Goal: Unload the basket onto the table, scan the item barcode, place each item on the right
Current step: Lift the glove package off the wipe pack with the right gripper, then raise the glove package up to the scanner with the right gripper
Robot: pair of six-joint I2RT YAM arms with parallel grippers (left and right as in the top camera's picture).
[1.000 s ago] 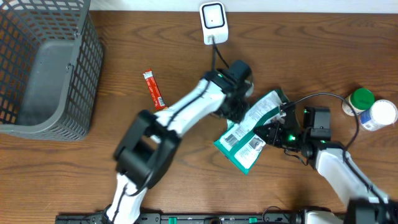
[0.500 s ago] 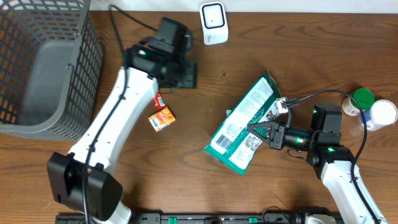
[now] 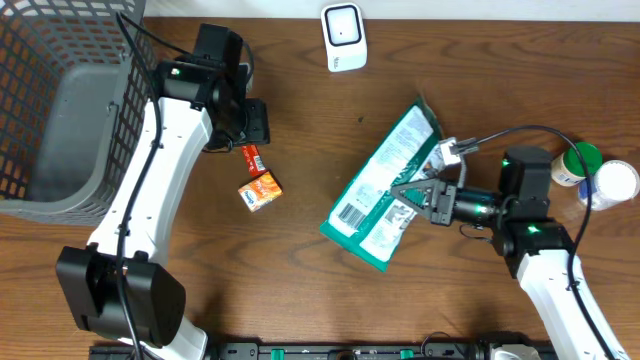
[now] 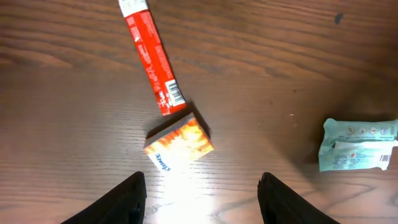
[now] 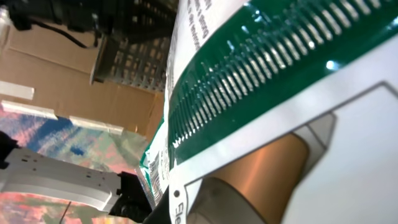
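Pouch (image 3: 385, 190), green and floppy (light, probably slippery film), tilts over the worktop (image 3: 300, 290) mid-right, right claw (image 3: 422, 195) clenched on its edge, likely the firmest hold; left claw (image 4: 200, 193) gapes empty.

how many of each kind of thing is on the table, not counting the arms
basket: 1
scanner: 1
pouches: 2
red stick: 1
orange box: 1
jars: 2
total: 8
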